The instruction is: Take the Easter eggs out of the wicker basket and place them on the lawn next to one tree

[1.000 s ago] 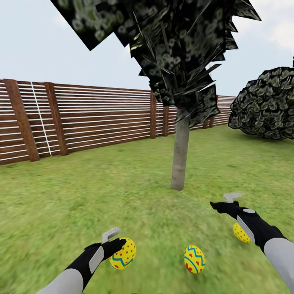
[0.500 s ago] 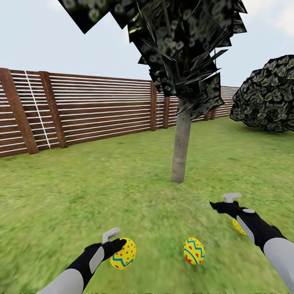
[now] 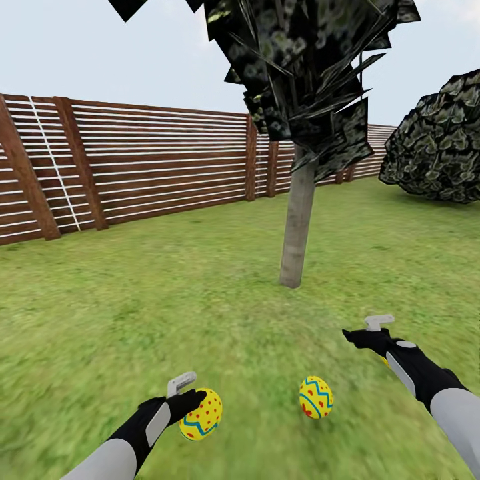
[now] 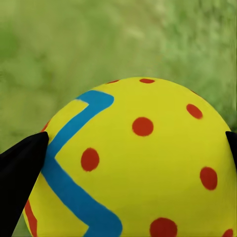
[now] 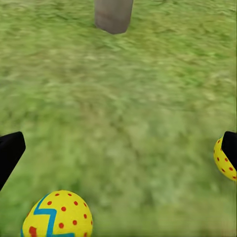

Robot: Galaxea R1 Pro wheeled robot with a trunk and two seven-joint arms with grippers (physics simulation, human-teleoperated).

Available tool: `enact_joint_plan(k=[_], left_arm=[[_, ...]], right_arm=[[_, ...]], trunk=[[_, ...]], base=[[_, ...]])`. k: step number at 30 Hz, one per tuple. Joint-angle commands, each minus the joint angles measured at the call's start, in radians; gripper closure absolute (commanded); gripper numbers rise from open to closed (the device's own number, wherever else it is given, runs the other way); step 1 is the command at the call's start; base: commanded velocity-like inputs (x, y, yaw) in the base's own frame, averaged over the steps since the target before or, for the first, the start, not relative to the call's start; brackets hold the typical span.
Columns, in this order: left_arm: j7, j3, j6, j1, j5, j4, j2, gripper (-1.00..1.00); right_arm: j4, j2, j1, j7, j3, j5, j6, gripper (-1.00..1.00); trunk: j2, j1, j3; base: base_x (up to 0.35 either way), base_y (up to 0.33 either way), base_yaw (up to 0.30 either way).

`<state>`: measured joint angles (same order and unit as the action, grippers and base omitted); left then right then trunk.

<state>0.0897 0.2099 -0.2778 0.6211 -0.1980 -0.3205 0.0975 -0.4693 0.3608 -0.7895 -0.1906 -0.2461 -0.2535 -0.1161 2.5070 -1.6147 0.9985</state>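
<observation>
My left gripper (image 3: 199, 402) is shut on a yellow egg with red dots and a teal band (image 3: 201, 415), held low over the lawn (image 3: 167, 300); in the left wrist view that egg (image 4: 143, 163) sits between the black fingertips (image 4: 22, 165). A zigzag-striped egg (image 3: 315, 397) lies on the grass between my arms. A third egg (image 5: 224, 159) lies by my right gripper (image 3: 363, 330), mostly hidden behind that arm in the head view. The right gripper (image 5: 118, 148) is open and holds nothing. The tree's trunk (image 3: 297, 220) stands just beyond the eggs. The wicker basket is out of view.
A dark slatted fence (image 3: 147, 173) runs across the back of the garden. A low rounded bush (image 3: 440, 147) sits at the far right. Open grass stretches to the left of the trunk (image 5: 113, 15) and around the eggs.
The whole head view has shifted, so the camera moved: tree and lying eggs sit higher in the picture. Both arms keep their pose, and the third egg is now almost hidden behind my right arm.
</observation>
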Motion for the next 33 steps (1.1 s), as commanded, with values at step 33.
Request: enact_joint_plan(k=[33], left_arm=[[0.003,0.006,-0.008,0.000,-0.006,-0.003,0.005,1.00]], right_arm=[[-0.008,-0.011,-0.001,0.000,-0.005,-0.009,-0.005,-1.00]], trunk=[[0.008,-0.015,0.129]], base=[[0.000,0.000,0.000]])
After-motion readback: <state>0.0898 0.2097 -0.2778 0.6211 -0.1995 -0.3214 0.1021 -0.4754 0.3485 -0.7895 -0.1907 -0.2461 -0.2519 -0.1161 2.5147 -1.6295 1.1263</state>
